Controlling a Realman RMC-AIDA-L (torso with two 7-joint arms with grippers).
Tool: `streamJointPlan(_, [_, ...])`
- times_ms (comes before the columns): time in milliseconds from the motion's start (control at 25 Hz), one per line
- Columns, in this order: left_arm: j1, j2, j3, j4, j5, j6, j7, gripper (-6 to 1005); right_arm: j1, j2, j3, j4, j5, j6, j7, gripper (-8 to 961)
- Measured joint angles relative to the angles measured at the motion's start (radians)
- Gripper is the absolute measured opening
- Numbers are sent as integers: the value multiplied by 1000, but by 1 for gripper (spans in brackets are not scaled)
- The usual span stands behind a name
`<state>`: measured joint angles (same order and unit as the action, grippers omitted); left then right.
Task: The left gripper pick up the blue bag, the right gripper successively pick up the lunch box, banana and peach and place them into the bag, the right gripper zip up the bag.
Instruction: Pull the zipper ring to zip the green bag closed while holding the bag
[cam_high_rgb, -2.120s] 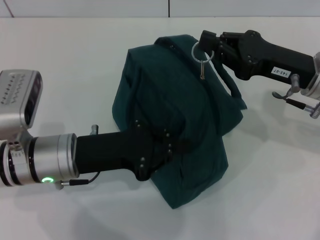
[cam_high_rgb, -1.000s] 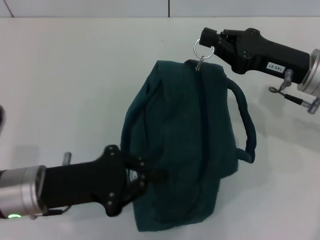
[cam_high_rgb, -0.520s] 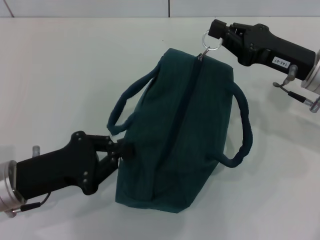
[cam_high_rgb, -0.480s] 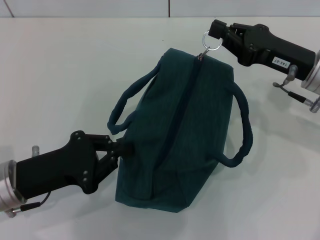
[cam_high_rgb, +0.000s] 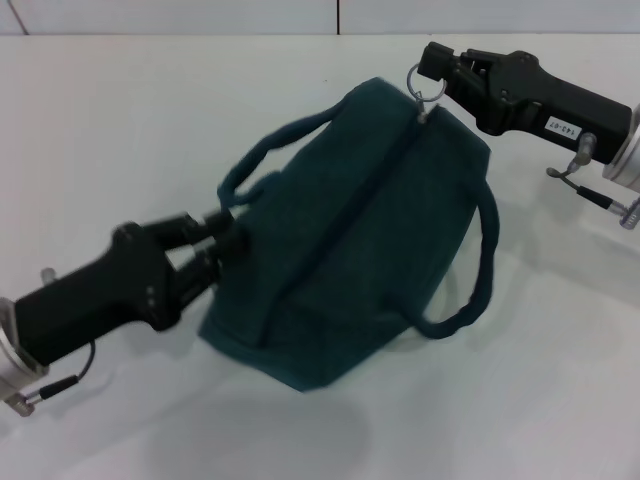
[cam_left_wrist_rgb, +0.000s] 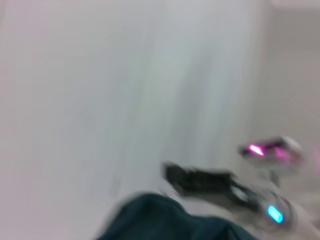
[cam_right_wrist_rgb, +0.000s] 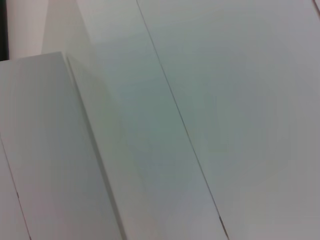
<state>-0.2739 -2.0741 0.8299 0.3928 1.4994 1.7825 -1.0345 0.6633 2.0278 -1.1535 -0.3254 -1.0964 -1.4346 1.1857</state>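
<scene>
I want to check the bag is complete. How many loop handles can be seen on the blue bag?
2. One handle arches off the blue bag on the side of the left hand; the other handle hangs on the opposite side, below the right hand.

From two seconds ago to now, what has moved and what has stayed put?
The blue bag has swung round from slumped to lying diagonally, zipped end toward the right hand. The left hand drew back to the left, still gripping the bag's near end. The right hand still holds the ring pull; the zipper stays closed.
</scene>
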Motion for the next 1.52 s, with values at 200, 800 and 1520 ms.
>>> streamJointPlan(200, [8,-11,-63,-9,-8,5,-12,248,-12,0,1,0,0,-12,0,18])
streamJointPlan(800, [10,1,-130,1,-25,-16,-70,745,-24,0,2,-3,24,-42,-3,20])
streamJointPlan(1520, [-260,51,-182,113,173,-191,-617,802,-24,-1,8,-10,27,-62,-26,31])
